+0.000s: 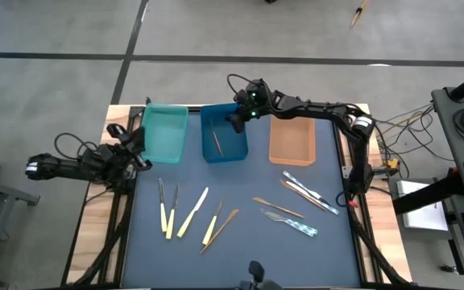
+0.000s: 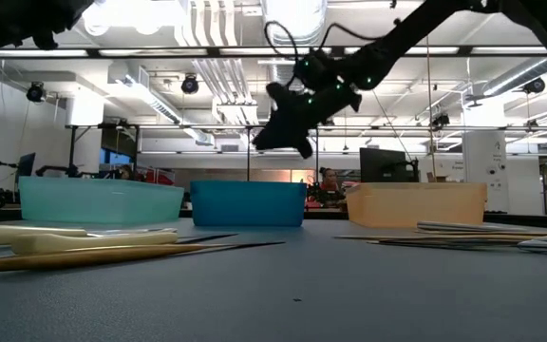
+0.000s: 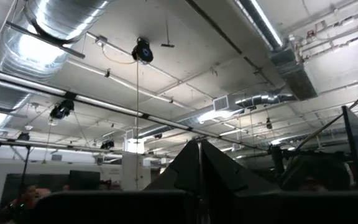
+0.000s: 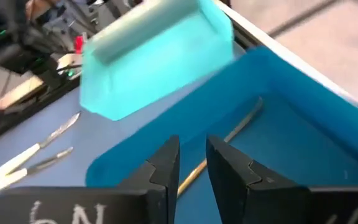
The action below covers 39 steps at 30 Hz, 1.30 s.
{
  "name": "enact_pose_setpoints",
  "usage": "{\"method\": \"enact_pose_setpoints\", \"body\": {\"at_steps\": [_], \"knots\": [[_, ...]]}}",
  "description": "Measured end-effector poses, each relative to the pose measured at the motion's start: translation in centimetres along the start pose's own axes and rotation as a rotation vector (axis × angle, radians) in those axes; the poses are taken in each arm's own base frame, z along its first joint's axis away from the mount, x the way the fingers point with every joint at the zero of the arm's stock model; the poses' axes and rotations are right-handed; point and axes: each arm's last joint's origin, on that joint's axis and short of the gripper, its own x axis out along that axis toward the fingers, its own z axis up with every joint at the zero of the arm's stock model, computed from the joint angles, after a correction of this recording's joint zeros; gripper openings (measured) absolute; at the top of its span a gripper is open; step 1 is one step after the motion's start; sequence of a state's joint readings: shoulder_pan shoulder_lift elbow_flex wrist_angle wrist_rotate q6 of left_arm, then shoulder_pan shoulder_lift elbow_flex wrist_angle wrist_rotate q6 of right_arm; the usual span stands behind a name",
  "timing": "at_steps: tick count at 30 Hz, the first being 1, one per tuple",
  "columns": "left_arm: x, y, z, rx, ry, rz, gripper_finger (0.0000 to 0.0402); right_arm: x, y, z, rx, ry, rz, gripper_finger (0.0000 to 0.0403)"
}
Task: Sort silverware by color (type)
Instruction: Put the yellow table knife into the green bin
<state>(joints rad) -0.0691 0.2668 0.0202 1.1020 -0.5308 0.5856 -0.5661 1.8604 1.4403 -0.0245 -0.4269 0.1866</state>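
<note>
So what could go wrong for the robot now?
1. The right gripper hangs open just above the wooden utensil lying in the blue tray; moving off low, it might clip the tray's wall.
2. The cream-handled knives and wooden pieces lie crowded together on the mat, so a grab could catch two colours at once.
3. One blue-handled piece lies close beside a wooden one, making a clean pick tricky.

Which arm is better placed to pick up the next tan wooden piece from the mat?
Probably the right. Its hand hangs open over the blue tray, having room to reach the tan piece. The left hand is shut, moving high above the table's edge.
</note>
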Motion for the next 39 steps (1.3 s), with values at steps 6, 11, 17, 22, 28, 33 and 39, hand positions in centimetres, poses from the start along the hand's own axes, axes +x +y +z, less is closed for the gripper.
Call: {"method": "enact_pose_setpoints", "body": {"at_steps": [6,11,17,22,28,33,39], "knots": [[-0.2,0.5,-0.8,-0.111,0.185,0.253,0.0000,-2.9,1.6,1.9,-0.081,-0.045,0.005,0.0068],[-0.5,0.3,-2.0,-0.458,0.266,0.409,0.0000,-6.2,3.7,3.6,-0.119,-0.089,0.017,0.0068],[-0.7,-0.7,-3.3,-0.528,0.352,0.274,0.0000,-8.9,7.7,4.5,-0.272,-0.113,0.069,0.0068],[-1.1,-1.7,-4.3,-0.499,0.452,0.081,0.0000,-9.9,12.6,3.0,-0.407,-0.017,0.148,0.0068],[-1.1,-2.5,-4.4,-0.757,0.487,-0.080,0.0000,-11.4,18.4,0.4,-0.398,0.117,0.172,0.0068],[-1.3,-3.2,-4.7,-0.894,0.556,-0.180,0.0000,-11.9,22.5,-2.4,-0.414,0.211,0.280,0.0068],[-1.5,-4.1,-5.1,-0.994,0.626,-0.184,0.0000,-12.4,25.7,-6.0,-0.422,0.292,0.340,0.0068]]}}
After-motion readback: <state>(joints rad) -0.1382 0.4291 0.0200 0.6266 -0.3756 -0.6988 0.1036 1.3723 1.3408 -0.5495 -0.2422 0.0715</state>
